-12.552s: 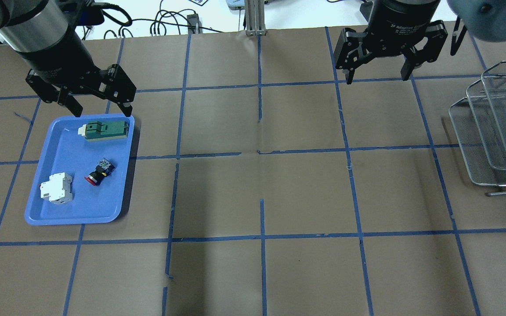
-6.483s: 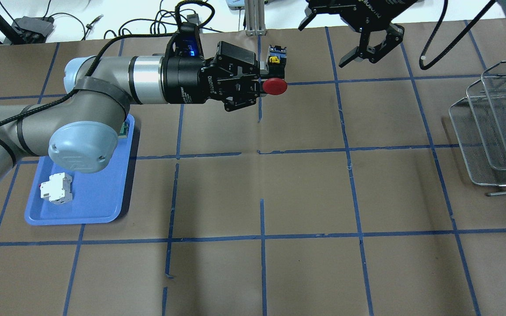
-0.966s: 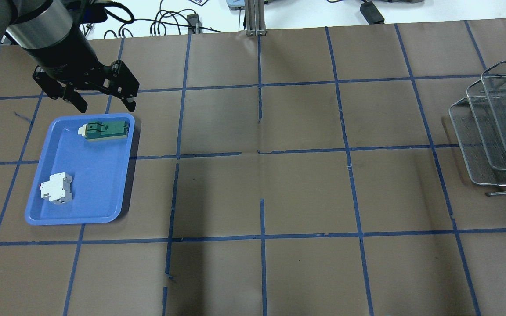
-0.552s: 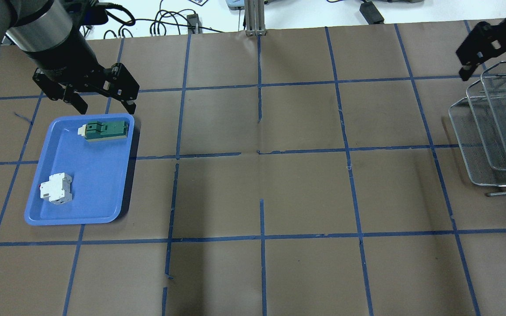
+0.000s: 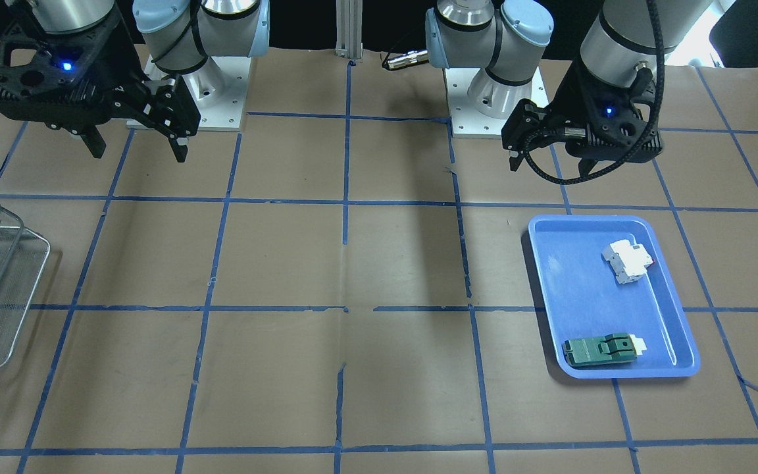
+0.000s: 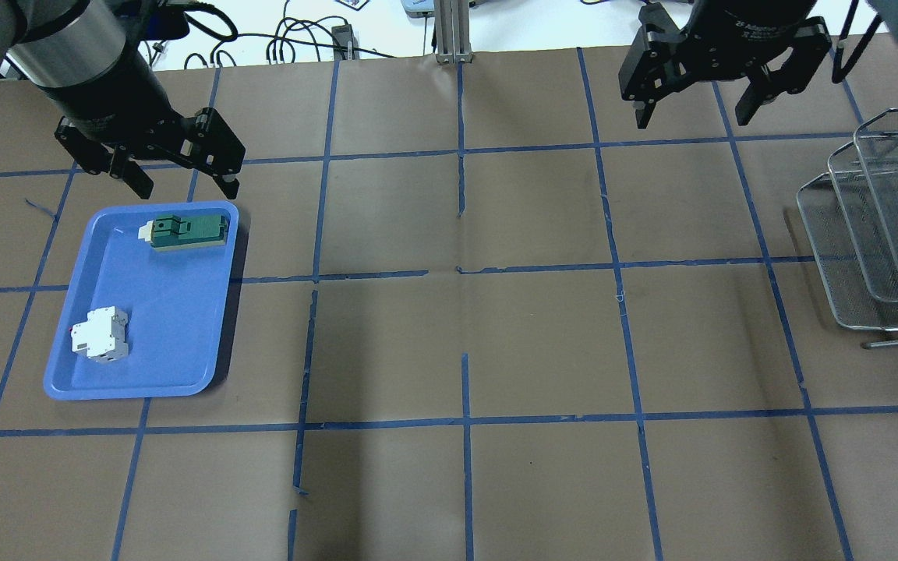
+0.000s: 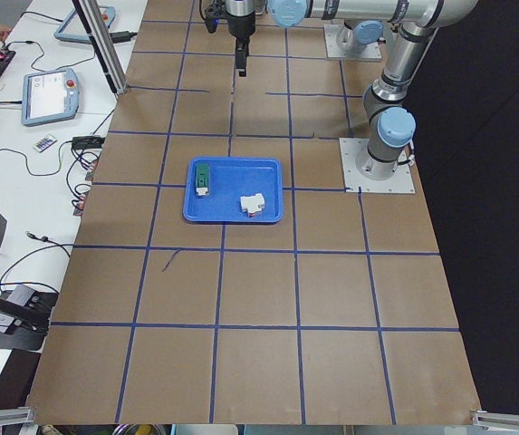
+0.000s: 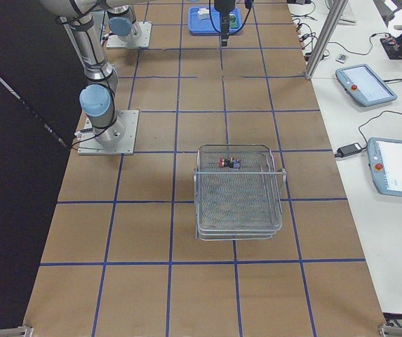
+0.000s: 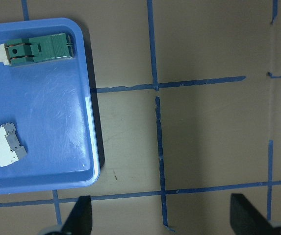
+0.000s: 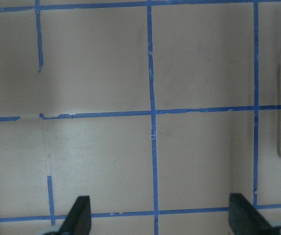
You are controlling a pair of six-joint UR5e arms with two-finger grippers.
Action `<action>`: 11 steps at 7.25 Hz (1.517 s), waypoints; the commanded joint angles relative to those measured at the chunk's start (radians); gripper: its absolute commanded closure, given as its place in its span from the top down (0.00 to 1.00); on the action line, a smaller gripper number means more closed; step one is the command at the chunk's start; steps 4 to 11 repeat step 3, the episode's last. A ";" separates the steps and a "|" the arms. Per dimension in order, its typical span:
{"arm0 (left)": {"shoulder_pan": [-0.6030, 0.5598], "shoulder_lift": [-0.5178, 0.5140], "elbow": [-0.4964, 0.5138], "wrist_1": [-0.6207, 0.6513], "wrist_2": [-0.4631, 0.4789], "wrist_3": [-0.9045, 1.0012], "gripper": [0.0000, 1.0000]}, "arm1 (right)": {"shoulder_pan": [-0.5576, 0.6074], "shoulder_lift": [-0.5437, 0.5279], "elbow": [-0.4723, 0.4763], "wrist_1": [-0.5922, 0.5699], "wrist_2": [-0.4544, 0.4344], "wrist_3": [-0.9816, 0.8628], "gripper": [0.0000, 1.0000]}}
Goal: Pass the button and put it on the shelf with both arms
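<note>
The red-capped button (image 8: 229, 163) lies on its side in the top tray of the wire-mesh shelf (image 8: 240, 203), near the tray's upper rim in the right-end view. Its long axis runs across the frame, and the cap seems to point frame-left. Both arms hang above the table (image 6: 542, 335), the left tool (image 6: 185, 187) and the right tool (image 6: 693, 118) each spread wide and gripping nothing. Little looks likely to go wrong now, though the round cap could let the part roll if the rack is jolted.
</note>
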 commanded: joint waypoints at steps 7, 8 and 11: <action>-0.003 0.005 0.001 0.001 -0.001 0.000 1.00 | 0.007 0.010 -0.006 -0.009 -0.016 0.008 1.00; -0.003 0.005 0.001 0.001 -0.001 0.000 1.00 | 0.007 0.010 -0.006 -0.009 -0.016 0.008 1.00; -0.003 0.005 0.001 0.001 -0.001 0.000 1.00 | 0.007 0.010 -0.006 -0.009 -0.016 0.008 1.00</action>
